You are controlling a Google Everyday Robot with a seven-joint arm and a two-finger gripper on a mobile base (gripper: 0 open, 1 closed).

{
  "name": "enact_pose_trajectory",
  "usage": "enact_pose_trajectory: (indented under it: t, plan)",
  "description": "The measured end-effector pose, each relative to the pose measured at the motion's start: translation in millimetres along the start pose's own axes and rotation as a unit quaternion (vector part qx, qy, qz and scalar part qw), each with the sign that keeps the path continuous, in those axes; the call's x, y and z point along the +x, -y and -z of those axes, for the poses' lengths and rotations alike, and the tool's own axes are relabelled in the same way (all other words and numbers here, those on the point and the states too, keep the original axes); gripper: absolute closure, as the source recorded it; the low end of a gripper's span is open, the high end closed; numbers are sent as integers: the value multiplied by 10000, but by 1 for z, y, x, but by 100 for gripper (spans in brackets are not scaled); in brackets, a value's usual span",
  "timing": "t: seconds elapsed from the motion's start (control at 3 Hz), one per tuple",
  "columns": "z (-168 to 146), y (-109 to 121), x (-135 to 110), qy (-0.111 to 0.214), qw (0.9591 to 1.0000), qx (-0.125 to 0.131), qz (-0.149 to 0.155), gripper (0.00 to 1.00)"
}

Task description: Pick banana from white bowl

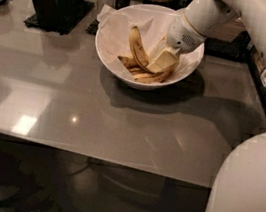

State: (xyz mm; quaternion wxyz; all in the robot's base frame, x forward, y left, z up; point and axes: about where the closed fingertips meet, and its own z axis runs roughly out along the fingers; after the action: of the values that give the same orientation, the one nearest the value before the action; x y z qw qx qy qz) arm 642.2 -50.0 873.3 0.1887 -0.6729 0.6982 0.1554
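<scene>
The gripper, down in the white bowl near the counter's far edge, covers part of the bananas. At the far-left corner, the picture's top edge crops the black cutlery holder.

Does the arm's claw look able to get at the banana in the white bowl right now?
Likely yes: the claw sits down inside the white bowl, with nothing between it and the banana. Other bananas lie close beside it, though.

Blk cutlery holder — back L, grey tbl
</scene>
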Motion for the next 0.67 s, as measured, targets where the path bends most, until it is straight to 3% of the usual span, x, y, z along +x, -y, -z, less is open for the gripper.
enact_pose_trajectory:
  t: [0.33, 0.67]
  plan:
    - [28, -16, -21, 363, 9979, 233, 485, 100]
    - [73, -57, -48, 622, 9914, 411, 1076, 100]
